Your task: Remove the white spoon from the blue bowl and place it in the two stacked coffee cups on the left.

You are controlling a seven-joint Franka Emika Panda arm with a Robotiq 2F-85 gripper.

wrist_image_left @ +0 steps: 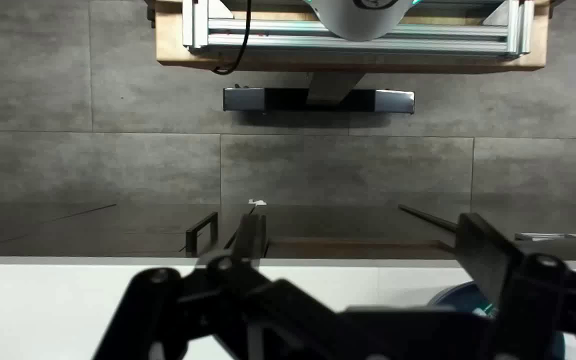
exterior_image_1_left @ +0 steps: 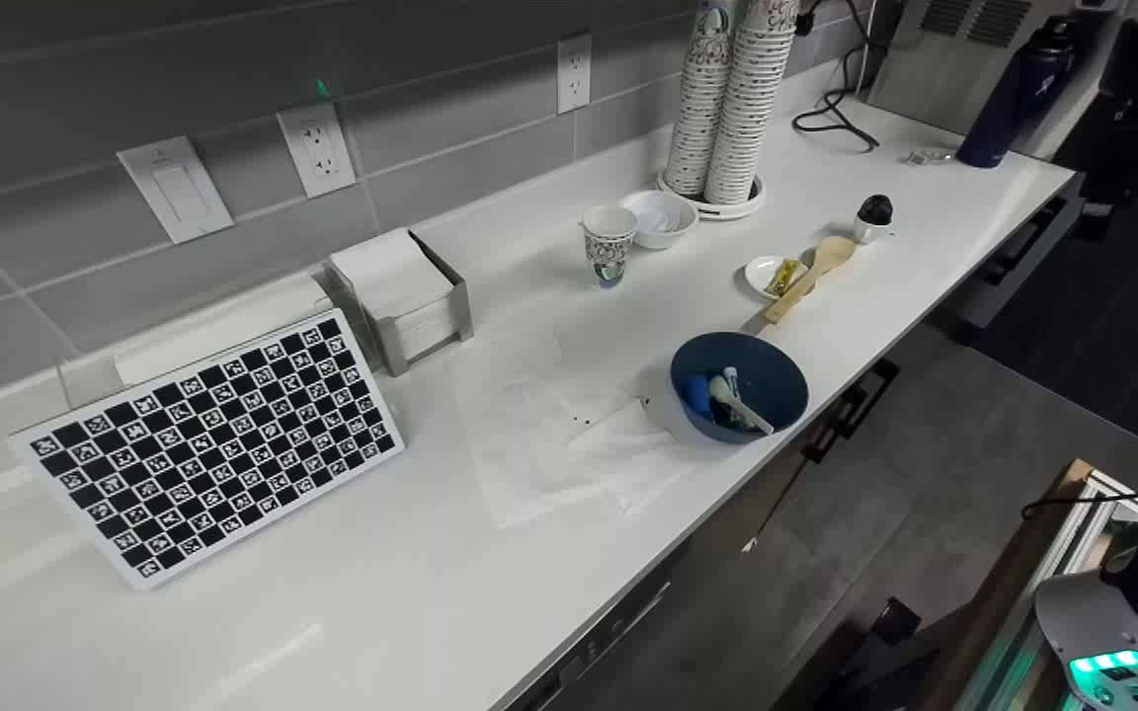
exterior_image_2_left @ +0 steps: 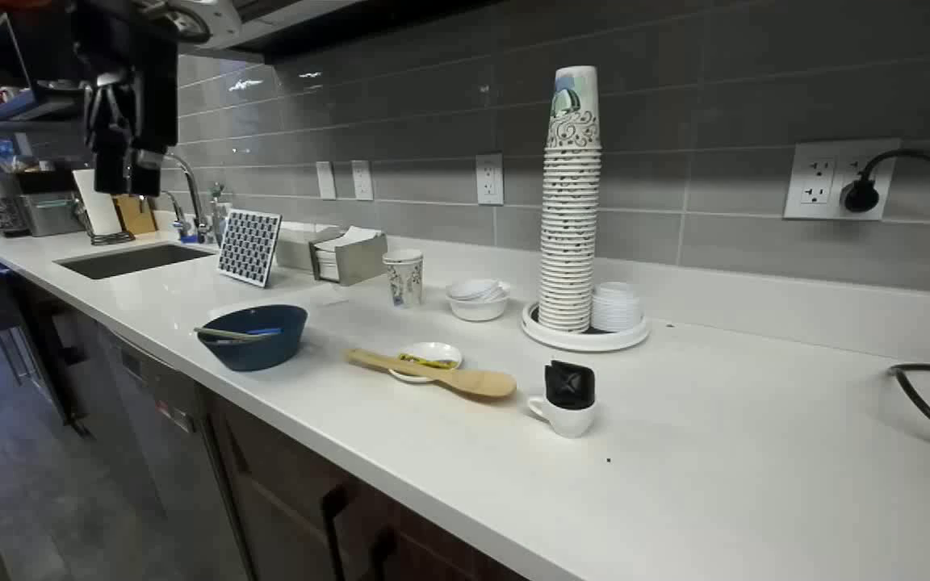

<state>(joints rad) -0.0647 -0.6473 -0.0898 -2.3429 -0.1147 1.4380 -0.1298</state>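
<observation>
The white spoon (exterior_image_1_left: 742,407) lies tilted inside the blue bowl (exterior_image_1_left: 774,370), among blue and white items. In an exterior view a pale handle (exterior_image_2_left: 227,332) pokes over the rim of the blue bowl (exterior_image_2_left: 263,353). The two stacked coffee cups (exterior_image_1_left: 609,247) stand upright near the wall; they also show in an exterior view (exterior_image_2_left: 404,281). My gripper (exterior_image_2_left: 127,181) points down, high above the counter. In the wrist view the gripper (wrist_image_left: 363,230) is wide open and empty. The blue bowl (wrist_image_left: 450,297) is partly hidden behind its right finger there; the spoon cannot be made out.
A wooden spoon (exterior_image_1_left: 811,281) rests across a small plate (exterior_image_2_left: 441,353). A white bowl (exterior_image_1_left: 663,219), tall cup columns (exterior_image_2_left: 568,218), a napkin holder (exterior_image_1_left: 421,326) and a checkered board (exterior_image_1_left: 223,454) stand along the wall. A small cup (exterior_image_2_left: 568,418) holds something black. The blue bowl sits near the counter edge.
</observation>
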